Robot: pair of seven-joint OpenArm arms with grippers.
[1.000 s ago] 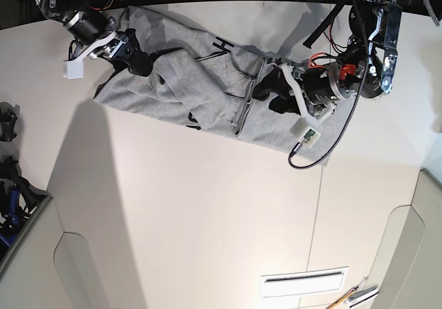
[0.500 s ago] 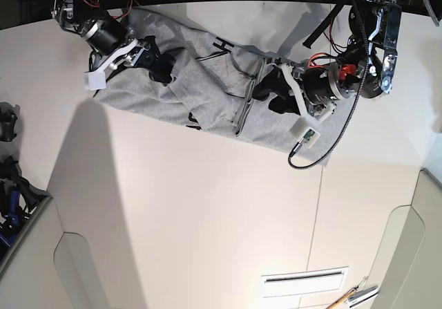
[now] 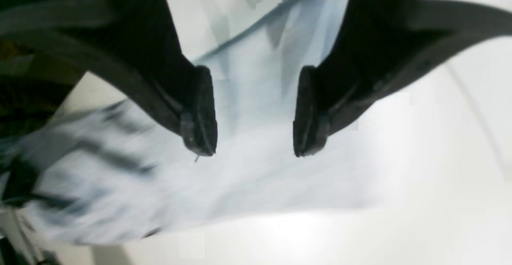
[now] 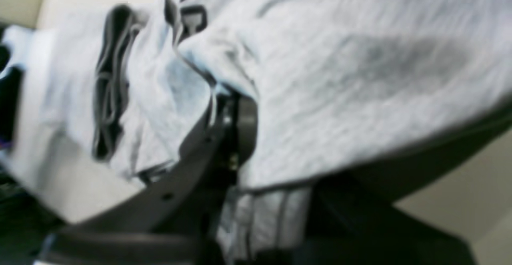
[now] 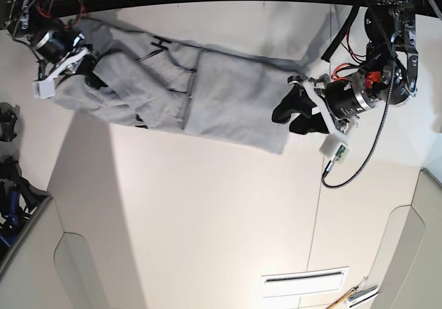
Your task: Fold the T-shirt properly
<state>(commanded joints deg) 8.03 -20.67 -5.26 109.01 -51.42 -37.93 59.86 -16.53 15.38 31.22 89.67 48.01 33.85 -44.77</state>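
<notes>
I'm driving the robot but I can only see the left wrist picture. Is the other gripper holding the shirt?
Observer: Yes. In the right wrist view, the right gripper has a bunched bit of the shirt squeezed between its fingers.
Operator: Cool! Does my left gripper have any wires dangling off it?
Observer: Yes. The base view shows a dark cable looping down below it.
Operator: And what's near the table's front, far from the shirt?
Observer: A white panel with a long slot.
</notes>
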